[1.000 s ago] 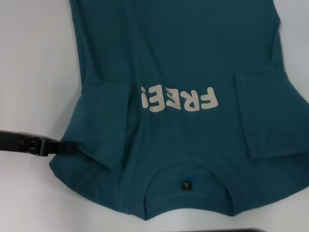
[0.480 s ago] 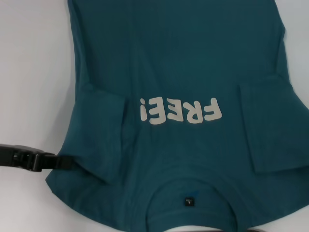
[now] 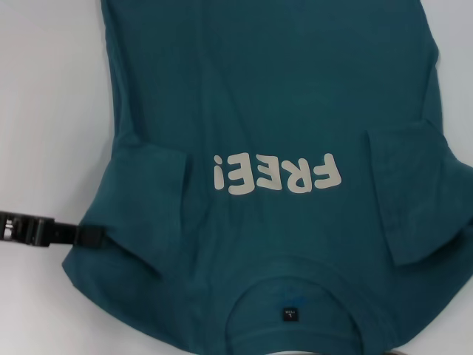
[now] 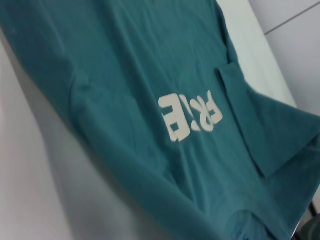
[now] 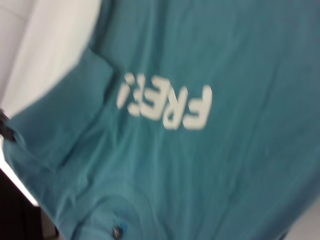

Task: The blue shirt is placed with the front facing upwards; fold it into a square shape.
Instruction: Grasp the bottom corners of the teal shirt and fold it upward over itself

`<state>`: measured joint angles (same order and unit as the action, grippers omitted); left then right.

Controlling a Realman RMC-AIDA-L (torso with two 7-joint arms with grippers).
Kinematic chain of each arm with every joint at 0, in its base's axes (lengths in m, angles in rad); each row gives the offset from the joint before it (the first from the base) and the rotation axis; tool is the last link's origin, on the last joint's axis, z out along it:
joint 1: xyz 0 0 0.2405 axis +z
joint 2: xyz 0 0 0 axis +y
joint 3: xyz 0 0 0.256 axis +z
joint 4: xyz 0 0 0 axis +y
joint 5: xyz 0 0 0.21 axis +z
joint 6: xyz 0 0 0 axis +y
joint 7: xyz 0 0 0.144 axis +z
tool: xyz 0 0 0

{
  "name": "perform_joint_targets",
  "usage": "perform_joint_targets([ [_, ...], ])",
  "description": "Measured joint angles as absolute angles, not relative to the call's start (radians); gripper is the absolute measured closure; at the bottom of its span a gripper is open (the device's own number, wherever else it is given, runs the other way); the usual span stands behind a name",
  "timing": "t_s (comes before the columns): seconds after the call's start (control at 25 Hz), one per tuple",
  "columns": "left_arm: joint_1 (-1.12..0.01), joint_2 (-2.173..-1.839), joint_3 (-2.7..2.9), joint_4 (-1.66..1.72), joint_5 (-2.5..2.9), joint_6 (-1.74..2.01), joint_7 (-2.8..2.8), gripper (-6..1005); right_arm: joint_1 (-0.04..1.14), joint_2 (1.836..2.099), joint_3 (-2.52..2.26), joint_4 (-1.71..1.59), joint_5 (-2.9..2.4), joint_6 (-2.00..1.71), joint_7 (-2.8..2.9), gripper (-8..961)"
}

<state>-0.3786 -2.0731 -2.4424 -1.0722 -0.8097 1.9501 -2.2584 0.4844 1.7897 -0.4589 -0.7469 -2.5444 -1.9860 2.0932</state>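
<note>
Head view, shirt: the dark teal-blue cotton T-shirt with cream letters (image 3: 273, 103) lies front up on the white tabletop (image 3: 44, 111), collar nearest the robot, both sleeves folded inward.
Head view, left claw: the black left claw (image 3: 94, 237) pinches the shirt's left sleeve edge.
Left wrist view: shirt, lettering, tabletop and part of the right claw.
Right wrist view: shirt, tabletop and the left claw; right claw unseen.

Plain white tabletop (image 3: 44, 111) under even light, pale seamed surface (image 4: 300, 45) beyond its edge.
</note>
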Motion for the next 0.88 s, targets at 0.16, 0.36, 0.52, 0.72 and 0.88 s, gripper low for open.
perform_joint_targets([
  [0.16, -0.422, -2.037, -2.507, -0.957, -0.810, 1.943, -2.219, 972, 0.500, 1.787, -0.428, -0.739, -2.525, -1.982, 2.097, 949],
  [0.36, -0.455, -2.007, -2.532, -0.897, -0.810, 1.922, -2.206, 971, 0.526, 1.786, -0.384, -0.738, -2.524, -1.964, 2.111, 949],
  [0.52, -0.486, -1.976, -2.554, -0.818, -0.807, 1.886, -2.219, 971, 0.541, 1.787, -0.359, -0.726, -2.522, -1.942, 2.116, 949],
  [0.72, -0.511, -1.945, -2.590, -0.744, -0.808, 1.863, -2.239, 970, 0.546, 1.786, -0.321, -0.709, -2.522, -1.925, 2.115, 949],
  [0.88, -0.517, -1.936, -2.610, -0.736, -0.808, 1.862, -2.269, 970, 0.538, 1.783, -0.282, -0.709, -2.507, -1.918, 2.117, 948],
])
